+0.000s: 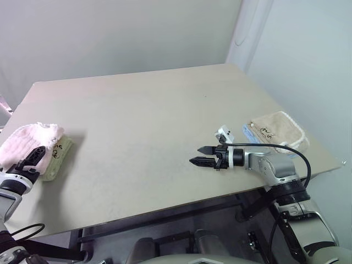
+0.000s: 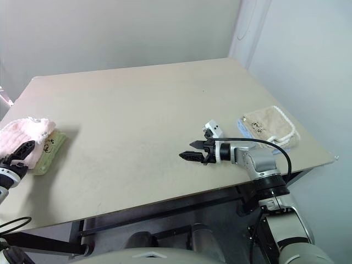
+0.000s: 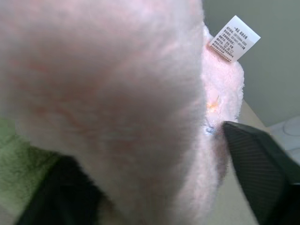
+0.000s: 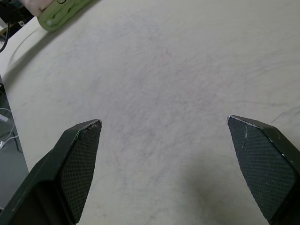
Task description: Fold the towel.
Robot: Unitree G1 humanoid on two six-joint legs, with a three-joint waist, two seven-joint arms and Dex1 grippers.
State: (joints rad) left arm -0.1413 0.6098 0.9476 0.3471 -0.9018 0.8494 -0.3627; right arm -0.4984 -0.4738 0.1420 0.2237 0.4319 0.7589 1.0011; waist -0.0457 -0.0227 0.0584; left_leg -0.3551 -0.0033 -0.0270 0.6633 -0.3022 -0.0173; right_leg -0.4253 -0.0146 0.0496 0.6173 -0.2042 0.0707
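The pale pink towel (image 1: 30, 140) lies folded in a thick bundle at the table's left edge, resting on a green folded towel (image 1: 59, 157). My left gripper (image 1: 30, 160) sits against the pink towel's near side. In the left wrist view its black fingers (image 3: 260, 171) stand wide apart, open, with the towel (image 3: 117, 93) bulging between them and its white care label (image 3: 233, 38) sticking up. My right gripper (image 1: 202, 155) hovers open over bare table at the centre right, pointing left, with nothing between its fingers (image 4: 77, 154).
A beige folded towel (image 1: 278, 129) lies on something pale blue near the table's right edge. The beige table (image 1: 143, 104) stretches bare between the two arms. A corner of the green towel (image 4: 61, 14) is in the right wrist view.
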